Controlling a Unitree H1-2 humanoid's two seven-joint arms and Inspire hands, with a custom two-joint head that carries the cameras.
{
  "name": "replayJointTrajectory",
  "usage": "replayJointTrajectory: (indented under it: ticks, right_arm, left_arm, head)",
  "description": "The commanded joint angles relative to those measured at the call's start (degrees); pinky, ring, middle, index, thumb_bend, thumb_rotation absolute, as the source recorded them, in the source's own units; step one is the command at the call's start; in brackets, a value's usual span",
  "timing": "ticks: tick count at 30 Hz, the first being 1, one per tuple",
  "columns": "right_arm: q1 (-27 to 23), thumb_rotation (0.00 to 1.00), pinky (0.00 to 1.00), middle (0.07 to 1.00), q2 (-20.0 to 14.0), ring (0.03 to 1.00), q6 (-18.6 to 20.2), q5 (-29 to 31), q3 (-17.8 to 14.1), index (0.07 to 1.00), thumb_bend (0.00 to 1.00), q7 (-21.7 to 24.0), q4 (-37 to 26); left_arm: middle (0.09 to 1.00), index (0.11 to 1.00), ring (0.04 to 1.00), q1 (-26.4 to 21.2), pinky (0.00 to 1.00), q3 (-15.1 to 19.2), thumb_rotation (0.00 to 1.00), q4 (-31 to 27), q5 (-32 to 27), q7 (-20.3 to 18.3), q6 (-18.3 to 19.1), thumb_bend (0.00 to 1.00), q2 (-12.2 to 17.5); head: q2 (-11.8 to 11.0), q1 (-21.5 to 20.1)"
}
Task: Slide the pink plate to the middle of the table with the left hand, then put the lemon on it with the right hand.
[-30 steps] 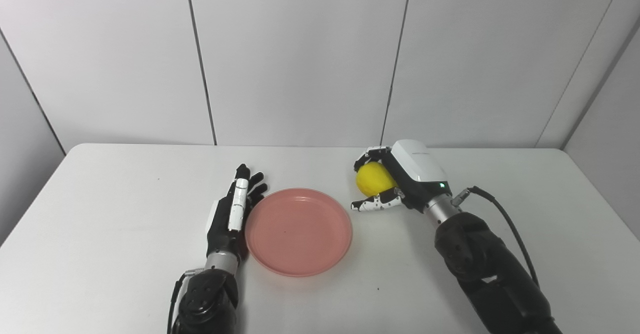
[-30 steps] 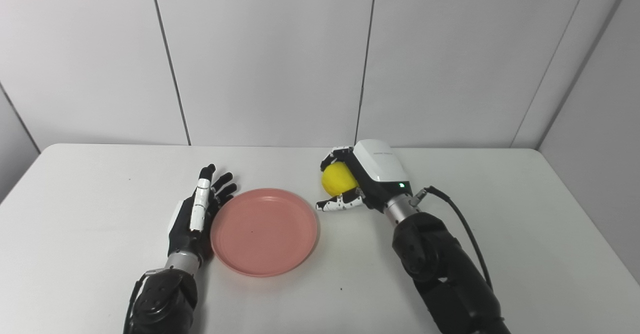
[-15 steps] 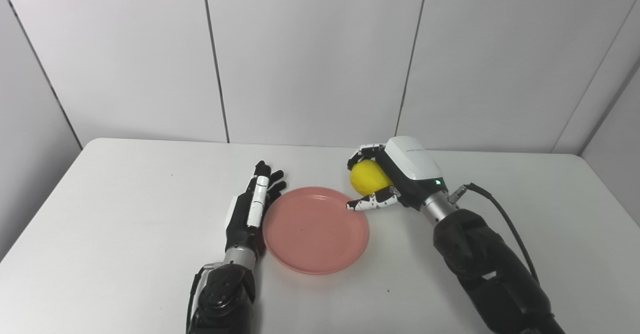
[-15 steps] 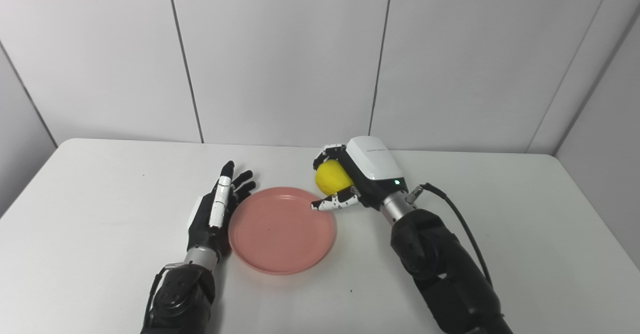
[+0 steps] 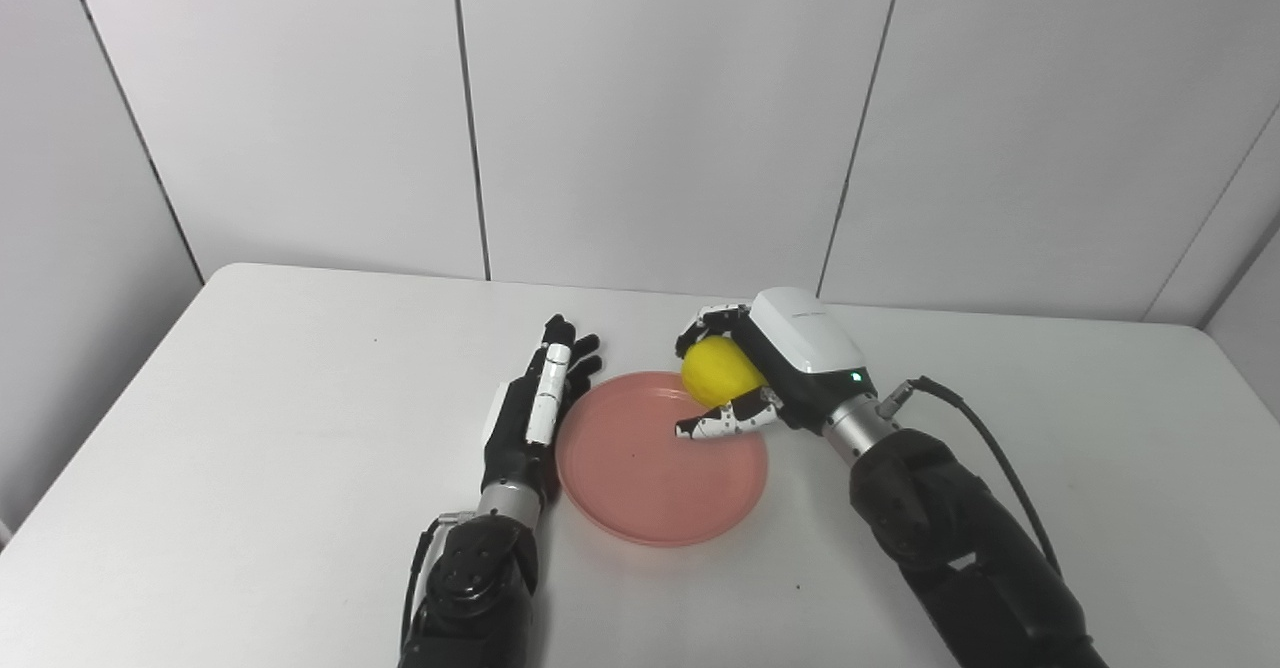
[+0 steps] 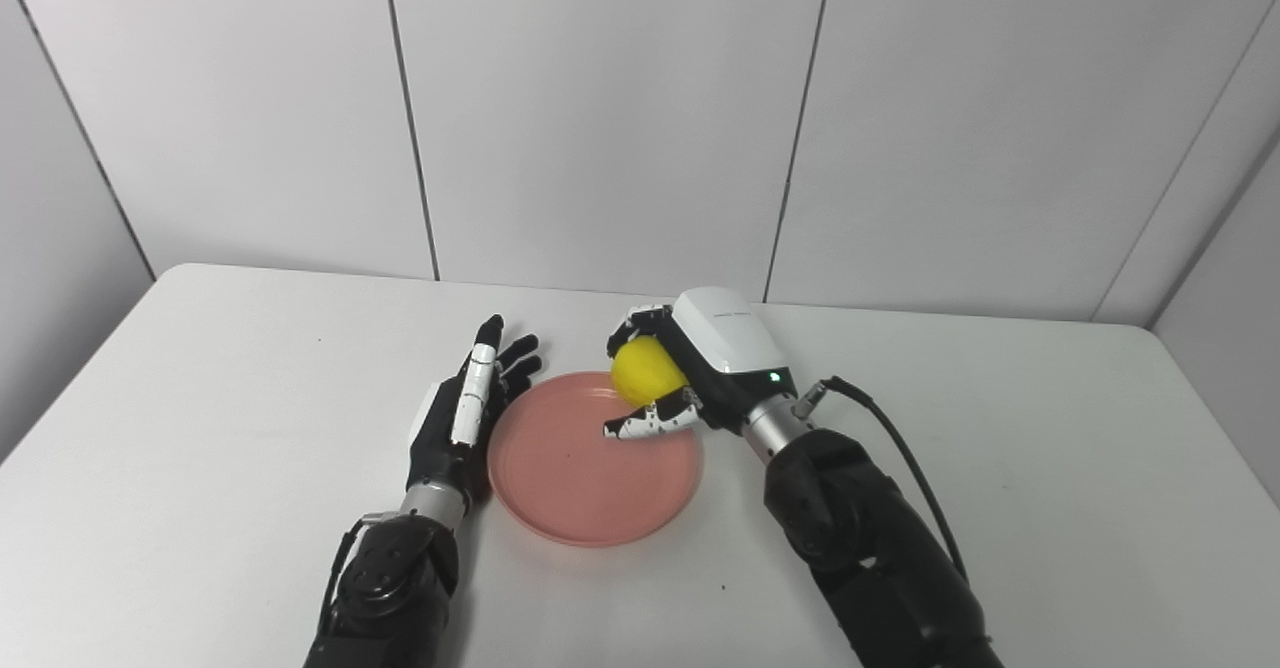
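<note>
Counter (image 5: 250, 428): white, fills lower half of frame; pale panelled wall behind, upper half.

Right arm (image 5: 960, 538): black, enters from bottom right, runs up-left toward frame centre; thin cable loops along its upper side.

Left arm (image 5: 470, 588): black, enters at bottom, left of centre.

Pink plate (image 5: 640, 478): round, flat on counter, approx. centre of frame, slightly below mid-height.

Right robot hand (image 5: 775, 373): white back shell w/ small green light; closed round the lemon, fingers curled over its top, thumb under it. Sits over plate's upper-right rim; thumb tip reaches in over plate.

Left robot hand (image 5: 530, 408): edge-on, fingers straight and a little apart, pointing to top of frame; holds nothing. Just beside plate's left rim; can't tell if touching.

Lemon (image 5: 718, 372): yellow, in right robot hand's grip, at plate's upper-right edge, raised off plate surface.
</note>
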Motion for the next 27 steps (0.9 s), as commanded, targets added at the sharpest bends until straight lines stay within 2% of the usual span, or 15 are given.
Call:
replayJointTrajectory:
  ticks: [1,6,10,18,22,27]
  right_arm:
    - [-3.3,0.16,0.21,0.359,0.3,0.277,-2.9,-0.2,0.4,0.484,0.51,-0.6,-0.3]
    - [-3.4,0.16,0.21,0.352,1.1,0.270,-4.3,-0.8,1.8,0.482,0.51,-1.8,2.1]
    - [-3.5,0.15,0.26,0.395,1.3,0.319,-6.1,-1.4,3.1,0.483,0.51,-2.2,4.3]
    - [-4.3,0.15,0.23,0.354,1.5,0.284,-7.3,-3.6,5.1,0.480,0.51,-2.9,8.5]
    - [-5.1,0.15,0.22,0.352,1.3,0.278,-8.4,-4.4,6.3,0.480,0.51,-2.7,10.7]
    - [-5.8,0.15,0.23,0.365,1.6,0.287,-8.3,-4.0,6.7,0.481,0.51,-1.7,10.6]
  left_arm:
    - [0.869,1.000,0.865,2.6,1.00,0.3,0.91,4.2,-0.1,1.1,2.9,0.75,-0.8]
    - [0.864,1.000,0.861,2.8,1.00,0.1,0.91,4.2,0.1,0.9,2.5,0.74,-0.7]
    - [0.869,1.000,0.863,2.9,1.00,0.1,0.91,4.1,0.2,1.0,2.5,0.74,-0.7]
    - [0.868,1.000,0.865,2.8,1.00,0.2,0.91,4.3,0.0,1.0,3.1,0.75,-0.6]
    - [0.860,1.000,0.868,2.6,1.00,0.1,0.91,5.1,-0.1,0.4,2.1,0.73,-0.6]
    - [0.869,1.000,0.874,2.1,0.94,-0.1,0.91,5.8,-0.1,0.4,1.7,0.71,-0.7]
  head:
    - [0.0,0.0]
    - [0.0,0.0]
    - [0.0,0.0]
    - [0.0,-0.5]
    - [-0.1,-0.8]
    - [-0.3,-0.8]
